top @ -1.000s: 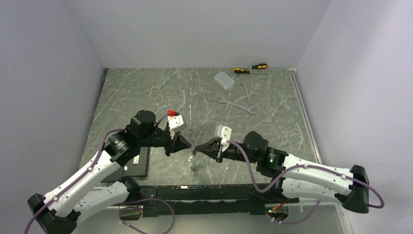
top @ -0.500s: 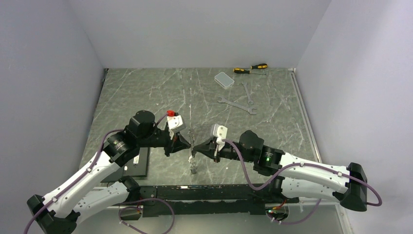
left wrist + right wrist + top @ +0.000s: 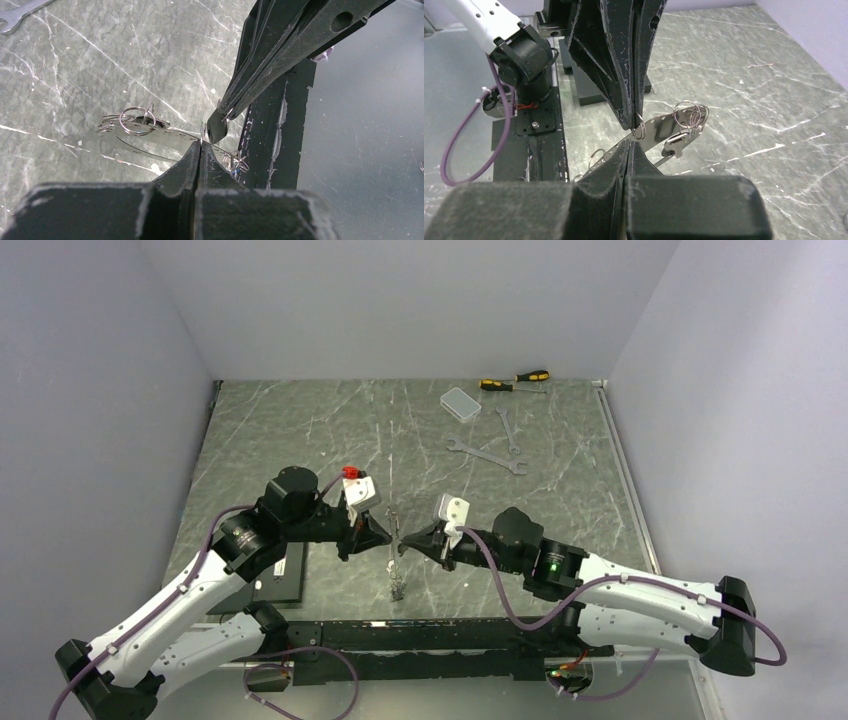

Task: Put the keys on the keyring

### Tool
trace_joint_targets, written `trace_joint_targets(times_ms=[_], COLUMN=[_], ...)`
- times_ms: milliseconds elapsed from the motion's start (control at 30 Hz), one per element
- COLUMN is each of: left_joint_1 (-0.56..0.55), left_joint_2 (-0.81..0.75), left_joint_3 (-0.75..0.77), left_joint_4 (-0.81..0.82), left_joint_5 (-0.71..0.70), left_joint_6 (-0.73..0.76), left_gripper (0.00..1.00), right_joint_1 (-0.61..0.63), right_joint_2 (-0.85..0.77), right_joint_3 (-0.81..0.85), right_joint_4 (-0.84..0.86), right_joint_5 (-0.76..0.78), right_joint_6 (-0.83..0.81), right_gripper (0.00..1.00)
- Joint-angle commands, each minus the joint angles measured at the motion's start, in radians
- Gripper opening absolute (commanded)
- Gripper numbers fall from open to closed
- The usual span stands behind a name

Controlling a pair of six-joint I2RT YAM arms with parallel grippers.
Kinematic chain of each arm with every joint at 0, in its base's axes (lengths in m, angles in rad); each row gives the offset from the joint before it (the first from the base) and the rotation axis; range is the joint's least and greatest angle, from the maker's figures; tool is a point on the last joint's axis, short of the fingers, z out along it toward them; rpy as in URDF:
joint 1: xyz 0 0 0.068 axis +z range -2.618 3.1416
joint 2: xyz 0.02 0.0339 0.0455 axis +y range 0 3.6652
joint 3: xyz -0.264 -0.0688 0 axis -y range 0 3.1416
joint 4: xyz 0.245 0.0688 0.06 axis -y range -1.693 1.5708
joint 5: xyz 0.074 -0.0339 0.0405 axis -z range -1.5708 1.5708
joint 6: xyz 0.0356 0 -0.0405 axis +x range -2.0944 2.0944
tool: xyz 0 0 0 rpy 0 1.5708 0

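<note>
Main risk is that the keyring [image 3: 659, 125] slips. It's thin bright metal, held up off the bench [image 3: 300, 430] by the left pincer's narrow tips only, and the right pincer holds a key close beside it. If the arms pull or twist even slightly out of step, I'd expect it to pivot out of the left grip and swing or drop.

Second risk is a tip clash. Left pincer [image 3: 200, 148] and right pincer [image 3: 628, 148] are nose to nose, nearly touching, with no room for a correction.

Third, the other keys [image 3: 676, 145] and small split rings [image 3: 689, 112] hang loose off the far part of the keyring. A jerk would set them swinging and load the grip.

States:
- **Left pincer:** jaws fully together, pinched on the keyring's edge. One more small ring sits right at its tips. Can't tell if it's in the grip too.
- **Right pincer:** jaws also fully together on a key, just beside the left's hold.

Position: the keyring runs out sideways from the left pincer's pinch point. In the top view it's edge-on, between the arms, over the near part of the bench.
</note>
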Motion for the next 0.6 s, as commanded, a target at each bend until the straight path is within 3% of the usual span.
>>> trace_joint_targets(times_ms=[0,567], left_joint_1=[0.007,0.018], left_joint_2=[-0.019,-0.018], left_joint_3=[0.051,0.051], left_joint_4=[0.036,0.037], left_joint_5=[0.017,0.016], left_joint_6=[0.005,-0.009], left_gripper=[0.00,0.00], right_joint_1=[-0.003,-0.004], right_joint_2=[-0.031,0.038], right_joint_3=[0.011,-0.024], right_joint_4=[-0.024,0.186], right_joint_5=[0.026,-0.038], right_joint_6=[-0.049,-0.006], right_gripper=[0.00,0.00])
